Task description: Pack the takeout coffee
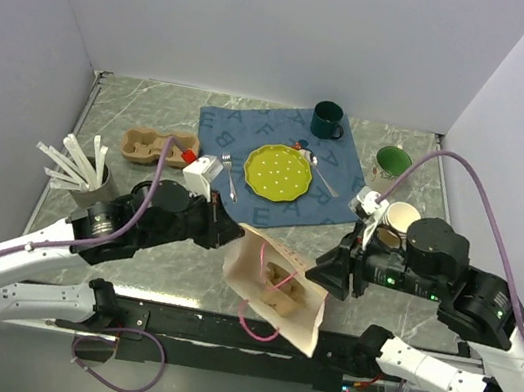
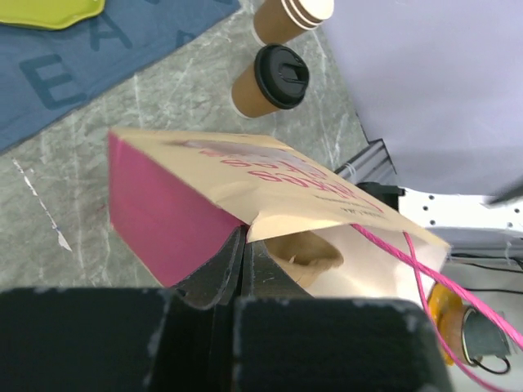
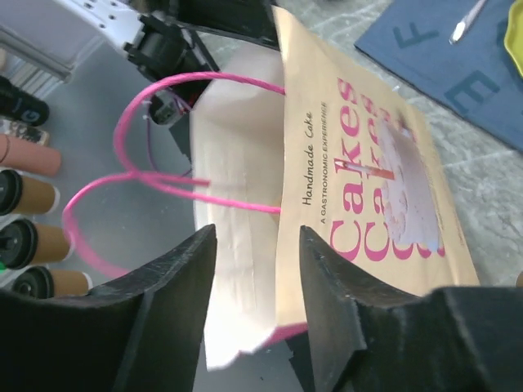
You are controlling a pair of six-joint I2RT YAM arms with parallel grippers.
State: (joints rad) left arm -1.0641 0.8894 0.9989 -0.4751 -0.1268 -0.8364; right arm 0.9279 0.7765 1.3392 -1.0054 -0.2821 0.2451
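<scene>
White arm links (image 1: 8,256), black joints (image 1: 435,249) and jaws, looping purple cables (image 1: 496,237).

Bright, even light falls from above in the overhead view, leaving only soft shadows under the arms (image 1: 125,223) on the table (image 1: 135,108). The pale walls (image 1: 273,15) take a cool lilac cast. In the left wrist view the left hand (image 2: 245,261) is a dark, unfocused mass and the paper bag (image 2: 188,180) shows smeared print, while the takeout coffee (image 2: 274,79) stays fairly sharp. In the right wrist view the right hand (image 3: 253,245) blurs close up, and the bag's pale inside nearly washes out.
</scene>
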